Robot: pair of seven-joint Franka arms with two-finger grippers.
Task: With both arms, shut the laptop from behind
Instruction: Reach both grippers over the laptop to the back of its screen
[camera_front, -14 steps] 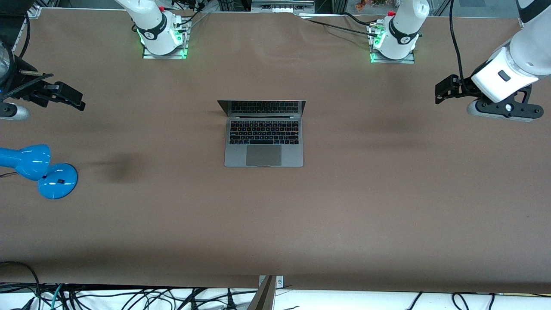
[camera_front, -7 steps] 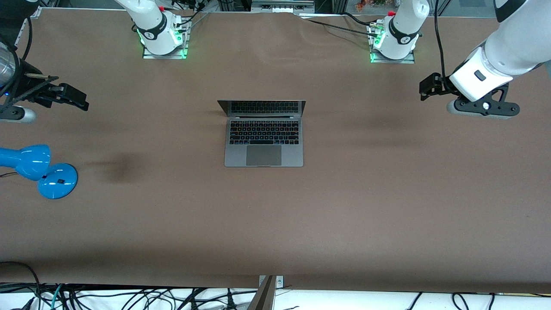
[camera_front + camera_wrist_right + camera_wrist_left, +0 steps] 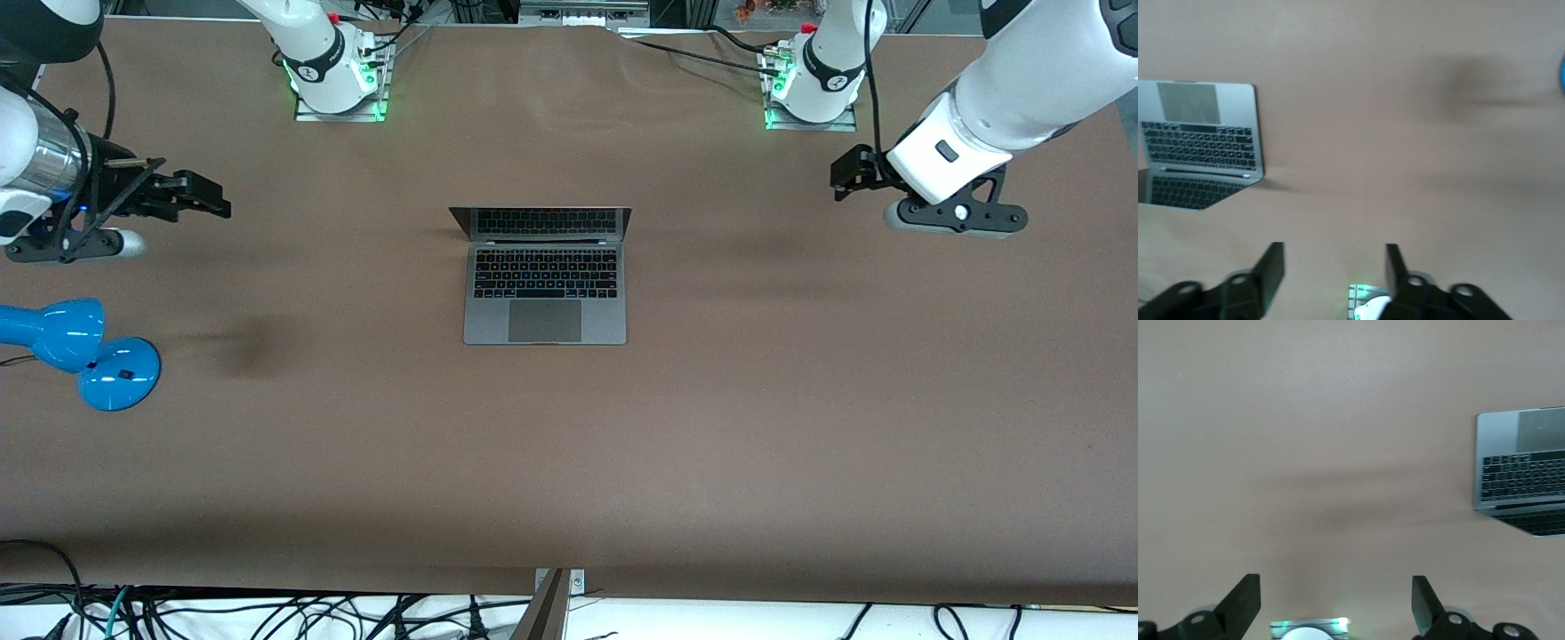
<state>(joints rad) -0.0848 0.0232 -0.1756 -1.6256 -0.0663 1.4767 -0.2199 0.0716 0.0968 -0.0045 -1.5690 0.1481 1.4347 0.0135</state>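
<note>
The laptop lies open in the middle of the table, grey with a black keyboard, its lid standing up on the side toward the arm bases. My left gripper hangs open over bare table toward the left arm's end, well apart from the laptop. My right gripper hangs open over bare table toward the right arm's end, also well apart. In the left wrist view the laptop lies far off from the wide-spread left gripper. In the right wrist view the laptop lies off to one side of the right gripper, whose fingers hold nothing.
A blue desk lamp stands at the right arm's end of the table, nearer the front camera than the right gripper. The two arm bases stand with green lights at the table's edge farthest from the camera. Cables lie past the front edge.
Both grippers have moved inward over the table toward the laptop. The laptop has not moved and its lid stands as before.
</note>
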